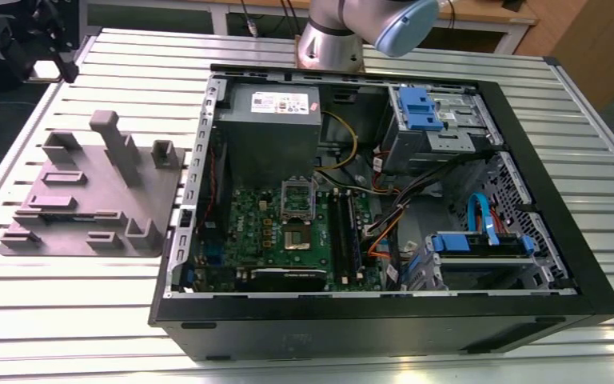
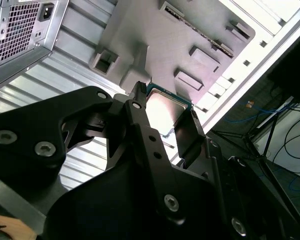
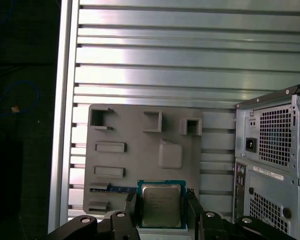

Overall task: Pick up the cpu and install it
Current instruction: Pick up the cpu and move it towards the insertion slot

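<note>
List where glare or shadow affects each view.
Exterior view: the table slats shine pale, the computer case interior sits darker. Second wrist view: glare whitens the cpu held in the tool. First wrist view: bright bands cross the slats; the cpu is evenly lit.

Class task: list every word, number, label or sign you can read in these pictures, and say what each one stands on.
No text here can be read. Print shows in these places:
Sticker on the power supply, exterior view: too small to read.
Metal top of the cpu, held in the gripper: faint print, unreadable.
White label on the computer case rear, first wrist view: blurred.
</note>
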`<state>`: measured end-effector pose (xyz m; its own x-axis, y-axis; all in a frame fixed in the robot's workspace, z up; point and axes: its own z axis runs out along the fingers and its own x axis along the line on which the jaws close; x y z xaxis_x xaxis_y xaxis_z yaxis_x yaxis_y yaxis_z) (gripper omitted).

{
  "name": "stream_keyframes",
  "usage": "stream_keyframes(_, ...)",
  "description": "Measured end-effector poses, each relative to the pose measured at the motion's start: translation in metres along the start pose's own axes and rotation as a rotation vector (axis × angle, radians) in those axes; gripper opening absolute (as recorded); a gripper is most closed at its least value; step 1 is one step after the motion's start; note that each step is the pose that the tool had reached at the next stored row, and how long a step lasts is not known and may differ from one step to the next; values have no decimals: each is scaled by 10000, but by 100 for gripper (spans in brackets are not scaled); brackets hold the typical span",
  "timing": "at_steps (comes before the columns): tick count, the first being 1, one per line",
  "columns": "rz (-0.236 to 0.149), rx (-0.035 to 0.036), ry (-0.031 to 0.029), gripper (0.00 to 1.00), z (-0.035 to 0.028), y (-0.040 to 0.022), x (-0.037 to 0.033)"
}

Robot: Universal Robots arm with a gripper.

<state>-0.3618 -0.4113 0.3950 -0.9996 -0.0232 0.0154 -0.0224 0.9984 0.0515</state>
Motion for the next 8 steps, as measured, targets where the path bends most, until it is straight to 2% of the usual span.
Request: stream_keyframes(8, 0, 0, 0, 47, -1, 0, -21)
